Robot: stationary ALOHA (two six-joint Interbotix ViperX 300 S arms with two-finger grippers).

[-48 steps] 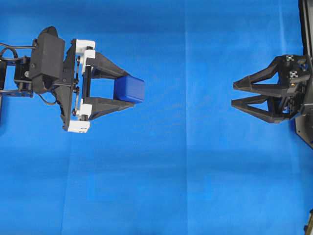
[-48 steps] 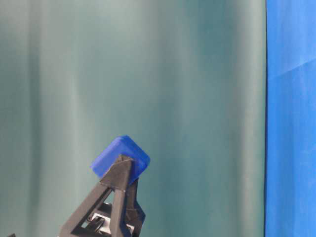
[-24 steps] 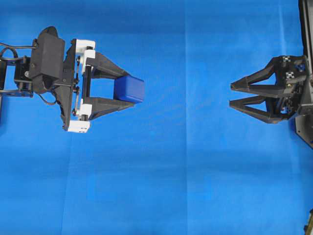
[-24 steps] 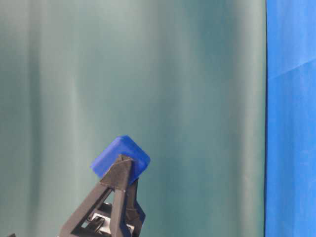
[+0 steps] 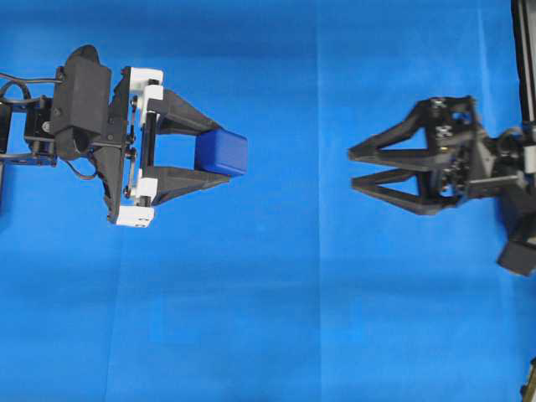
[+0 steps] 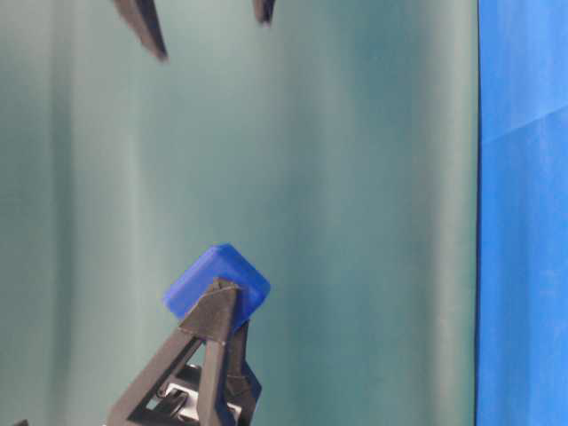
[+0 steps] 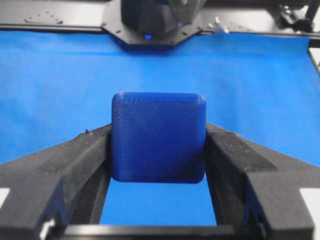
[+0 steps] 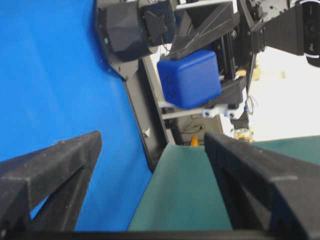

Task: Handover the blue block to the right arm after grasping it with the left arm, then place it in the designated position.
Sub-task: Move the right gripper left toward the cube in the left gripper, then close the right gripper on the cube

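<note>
The blue block [image 5: 222, 152] [image 7: 158, 137] [image 6: 216, 282] [image 8: 190, 78] is a dark-blue rounded cube pinched between the tips of my left gripper [image 5: 224, 152] [image 7: 158, 145], which is shut on it and holds it above the blue cloth [image 5: 276, 293], pointing right. My right gripper [image 5: 352, 168] [image 8: 152, 142] stands open with nothing between its fingers [image 8: 60, 170], facing the block across a wide gap. Its fingertips [image 6: 146, 31] show at the top of the table-level view.
Blue cloth covers the whole table. A teal backdrop [image 6: 355, 177] stands behind the scene. Black arm bases and frame parts [image 7: 150, 20] sit at the table's edges.
My right gripper has moved left toward the block, its tips now entering the table-level view. The left gripper and the block have stayed still.
</note>
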